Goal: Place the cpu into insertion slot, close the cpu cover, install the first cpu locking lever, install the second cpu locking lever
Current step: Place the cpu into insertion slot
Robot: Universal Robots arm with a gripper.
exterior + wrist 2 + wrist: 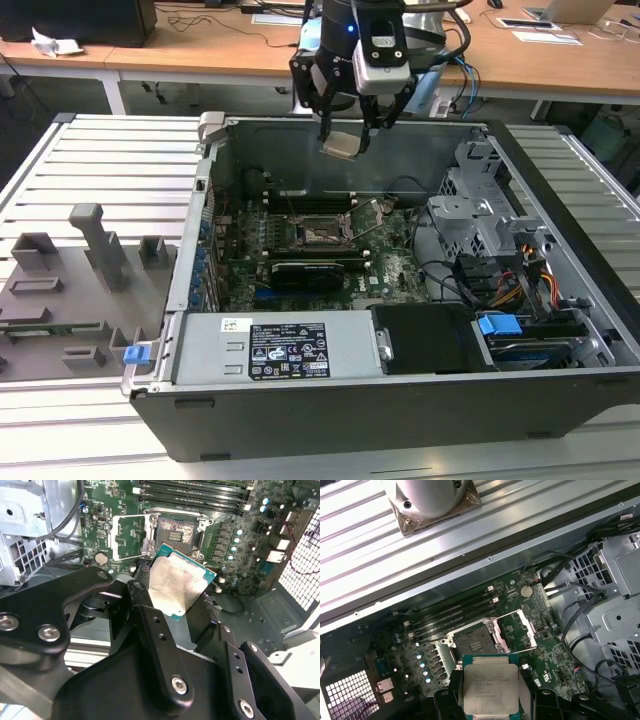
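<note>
While the gripper (347, 128) clamps the chip (341, 146) well above the socket (322, 235) (look at that tilt), a crooked landing could damage both.

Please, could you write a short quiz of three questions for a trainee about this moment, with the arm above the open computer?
1. True or false: the cpu sits in the insertion slot.
2. Choose one. The cpu cover is: A) shut over the insertion slot; B) swung open beside the insertion slot; C) held by the claw.
3. Fill the gap: the claw is shut on the ____.

Key
1. False. The cpu hangs in the claw, above the board, and the insertion slot is empty.
2. B.
3. cpu.
</note>
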